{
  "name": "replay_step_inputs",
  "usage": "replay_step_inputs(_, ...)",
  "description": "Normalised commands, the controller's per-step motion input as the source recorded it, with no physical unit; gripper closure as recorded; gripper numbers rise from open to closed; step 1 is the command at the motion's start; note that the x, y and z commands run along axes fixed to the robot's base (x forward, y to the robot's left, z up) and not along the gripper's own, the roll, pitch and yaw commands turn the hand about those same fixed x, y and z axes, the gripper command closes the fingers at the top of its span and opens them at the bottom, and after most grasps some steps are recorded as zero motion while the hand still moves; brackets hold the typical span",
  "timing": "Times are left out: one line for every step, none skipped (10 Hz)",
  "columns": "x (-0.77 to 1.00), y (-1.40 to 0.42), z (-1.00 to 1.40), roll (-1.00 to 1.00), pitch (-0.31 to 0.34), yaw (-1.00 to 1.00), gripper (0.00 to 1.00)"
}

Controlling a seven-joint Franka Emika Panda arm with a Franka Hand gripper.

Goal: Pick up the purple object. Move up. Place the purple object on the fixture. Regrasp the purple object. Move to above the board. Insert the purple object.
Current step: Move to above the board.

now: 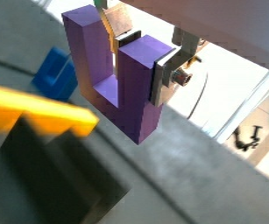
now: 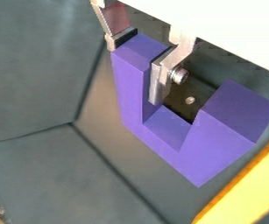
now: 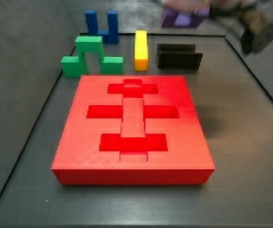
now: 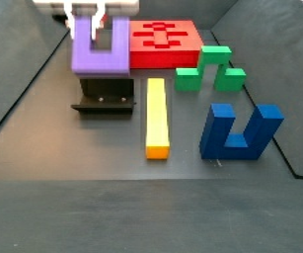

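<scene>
So the gripper (image 4: 93, 22) was clamped on one prong of the purple object (image 4: 99, 51), holding it up in the air, prongs pointing up and the base hanging lowest. In both wrist views the silver fingers (image 2: 162, 74) with their dark pads were squeezing a single prong from two sides, the other prong sticking out free beside them. The relation that mattered: the fixture (image 4: 105, 97) sat pretty much straight below the purple object in a side view, a bit nearer the camera, with a gap of air between the two, so nothing was touching any more. That makes this look like the lift away from the fixture after the grasp, and the move seemed to be up and away rather than a drop. The U's long axis ran roughly parallel to the fixture's wide face, though that's a guess. The board (image 4: 166, 43) lay just beyond the purple object, right next to it in that view, and the yellow bar (image 4: 155, 119) ran along the bench (image 4: 61, 198) just beside the fixture. In the side view from the far end the gripper was blurred, so nothing useful there.
</scene>
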Motion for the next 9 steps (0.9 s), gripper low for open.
replay_step_inputs(0.01,0.01,1.40,-0.04,0.062,-0.03,1.00)
replay_step_inputs(0.00,0.01,1.40,-0.02,0.071,-0.02,1.00)
replay_step_inputs(0.00,0.02,1.40,-0.01,0.072,0.00,1.00)
replay_step_inputs(0.00,0.00,1.40,-0.01,0.078,0.02,1.00)
replay_step_inputs(0.02,-0.01,0.51,-0.02,0.093,0.02,1.00)
replay_step_inputs(-1.16,-1.40,0.28,-1.00,0.098,-0.02,1.00)
replay_step_inputs(-1.15,-1.40,0.25,-1.00,0.095,-0.01,1.00)
replay_step_inputs(-1.26,-1.40,0.29,-1.00,0.064,0.00,1.00)
replay_step_inputs(-1.30,-1.40,0.25,-1.00,0.058,0.01,1.00)
